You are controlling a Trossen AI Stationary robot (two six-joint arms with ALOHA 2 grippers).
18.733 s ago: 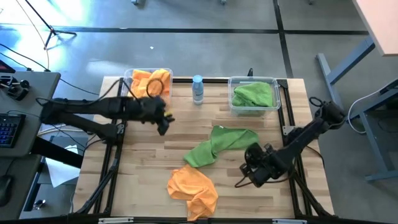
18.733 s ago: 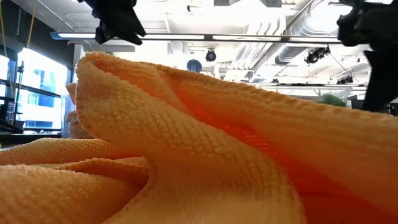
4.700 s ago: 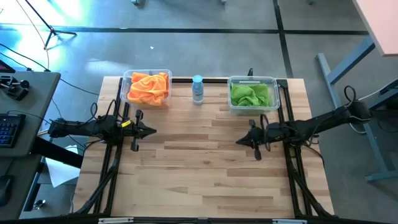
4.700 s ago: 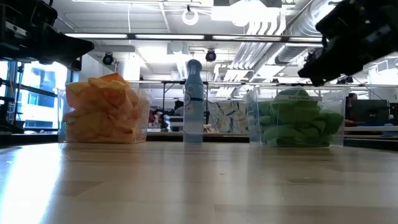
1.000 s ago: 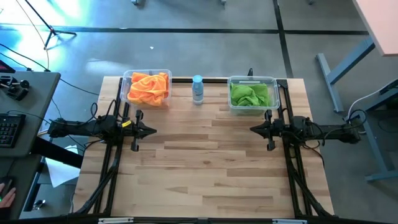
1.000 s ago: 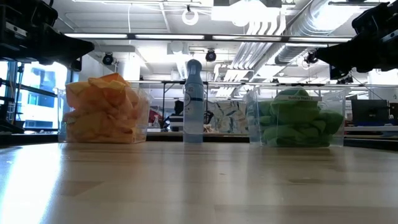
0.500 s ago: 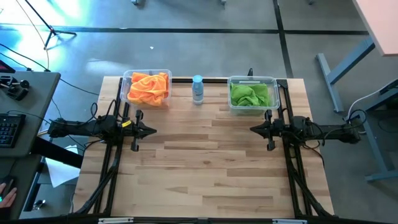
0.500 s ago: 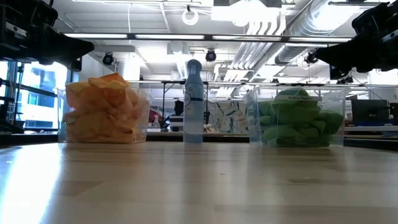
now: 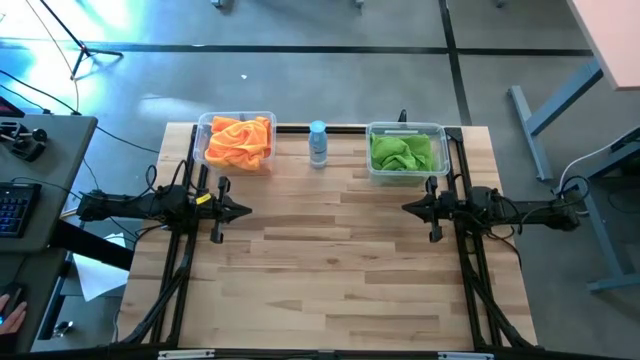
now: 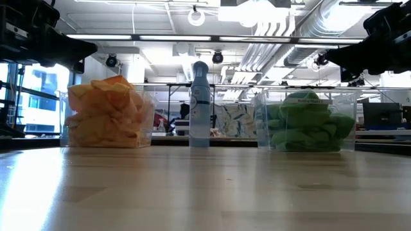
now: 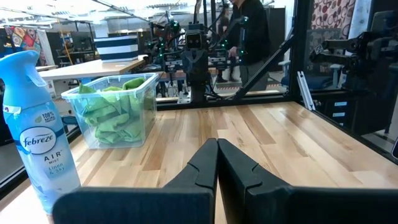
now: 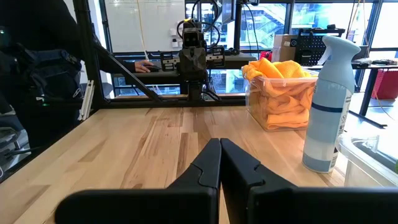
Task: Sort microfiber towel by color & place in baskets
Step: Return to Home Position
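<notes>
Microfiber towels lie sorted by colour. The bright orange cloths [image 9: 240,141] are heaped in the see-through plastic tub [image 9: 236,115] at the back left of the pale wooden table [image 9: 330,280]. The bright green cloths [image 9: 402,152] fill the matching tub [image 9: 407,126] at the back right. A small translucent spray bottle with a blue cap [image 9: 318,143] stands upright between the two tubs. The left end effector [image 9: 243,210] hangs above the table's left side, near the orange tub, pointing inward. Its fingers are pressed together and grip nothing. The right end effector [image 9: 410,208] faces it from the right side, near the green tub, and its fingers are likewise pressed together with nothing between them.
</notes>
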